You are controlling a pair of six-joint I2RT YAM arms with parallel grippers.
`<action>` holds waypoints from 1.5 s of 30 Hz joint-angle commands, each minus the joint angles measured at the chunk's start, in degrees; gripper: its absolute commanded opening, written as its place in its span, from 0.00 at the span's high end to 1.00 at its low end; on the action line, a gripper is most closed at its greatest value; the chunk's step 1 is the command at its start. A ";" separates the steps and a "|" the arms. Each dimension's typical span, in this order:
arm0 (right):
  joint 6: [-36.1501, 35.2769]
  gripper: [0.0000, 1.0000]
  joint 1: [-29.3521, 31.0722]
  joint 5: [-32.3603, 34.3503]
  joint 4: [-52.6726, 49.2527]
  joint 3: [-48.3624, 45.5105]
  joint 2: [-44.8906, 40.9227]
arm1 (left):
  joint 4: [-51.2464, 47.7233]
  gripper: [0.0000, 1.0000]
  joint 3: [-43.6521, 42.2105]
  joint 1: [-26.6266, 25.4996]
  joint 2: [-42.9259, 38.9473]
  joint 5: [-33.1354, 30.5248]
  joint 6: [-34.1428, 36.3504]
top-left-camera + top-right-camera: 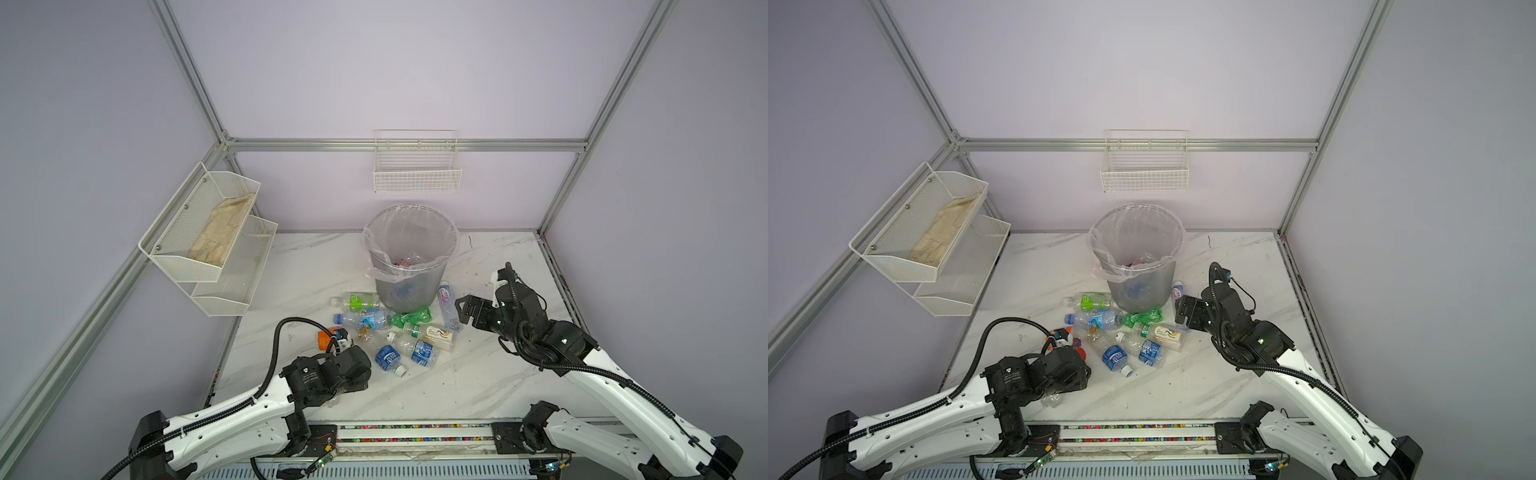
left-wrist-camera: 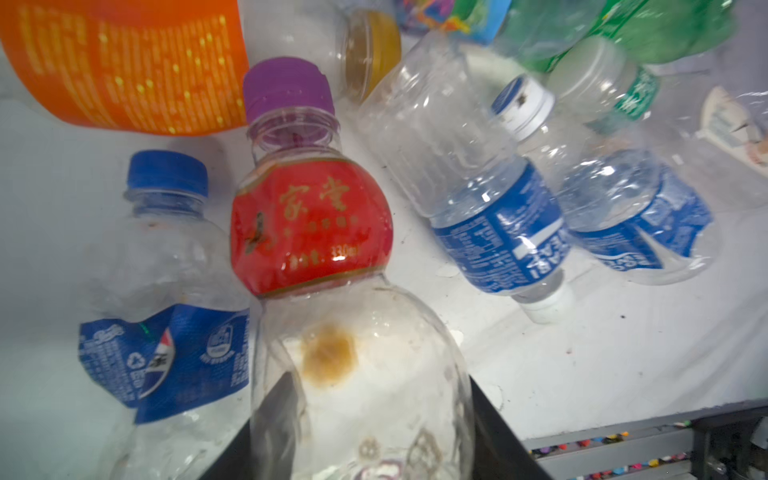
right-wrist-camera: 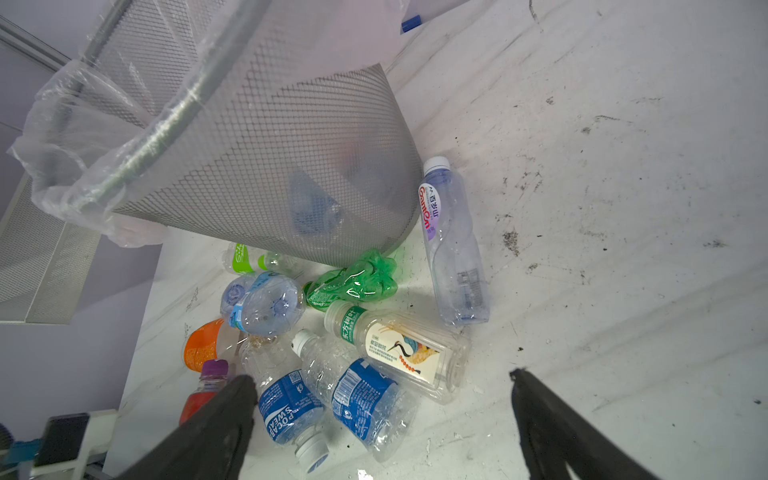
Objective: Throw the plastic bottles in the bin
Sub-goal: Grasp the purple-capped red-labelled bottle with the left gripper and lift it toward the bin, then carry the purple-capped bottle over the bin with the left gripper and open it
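Red-labelled clear plastic bottle with a purple cap (image 2: pixel 311 232) is sitting at the near left edge of the pile. The left gripper (image 2: pixel 374 399) is pinching its clear lower body, one dark finger pressing each side. Just beside it a blue-labelled crumpled bottle (image 2: pixel 166 340) is lying, with an orange-labelled bottle (image 2: pixel 124 62) near its cap. Other plastic bottles are lying loose on the white marble-patterned tabletop (image 1: pixel 478 374) in front of the round grey mesh bin lined with a clear plastic bag (image 1: pixel 411 286). Among them a crushed all-green bottle (image 3: pixel 353 282) is lying just beside the bin's foot and a tall clear bottle with a white and red label (image 3: pixel 453 245) just beside its wall. At the pile's right side the right gripper (image 3: pixel 380 378) is hovering, jaws spread wide, holding nothing. Risks, as judged: the grip is sitting low on a smooth rounded body, so the red-labelled bottle could slip out or swing cap-down on lifting. The blue-labelled neighbour could get dragged along. A low carry could strike the tall bin's rim, snag the bag's overhang or tip it. Hard to make out: in both top views the left gripper's fingers are hiding under its own wrist. The bottle's base is running off the wrist view, so I cannot tell whether it is resting or lifted. The bin's contents are showing only as blurred shapes.
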 commanded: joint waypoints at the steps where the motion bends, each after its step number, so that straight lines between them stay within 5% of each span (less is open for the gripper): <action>1: 1.06 0.03 -0.03 1.40 0.00 -1.14 -1.11 | -5.35 0.55 9.99 -1.41 -0.95 -4.48 2.19; 12: 1.53 0.03 0.01 2.01 -0.52 -1.89 -2.63 | -10.71 0.55 31.73 -6.47 4.16 -14.33 11.37; 24: 1.36 0.03 0.02 2.23 -0.87 -3.01 -4.48 | 0.84 0.55 48.29 -7.29 7.67 -19.24 37.00; 34: 1.44 0.03 0.02 1.93 -1.39 -2.30 -4.74 | 8.32 0.55 61.12 -5.29 18.87 -16.90 51.87; 45: 1.34 0.03 0.01 2.02 -2.53 -1.25 -5.31 | 8.02 0.56 77.07 8.19 37.09 -2.27 54.89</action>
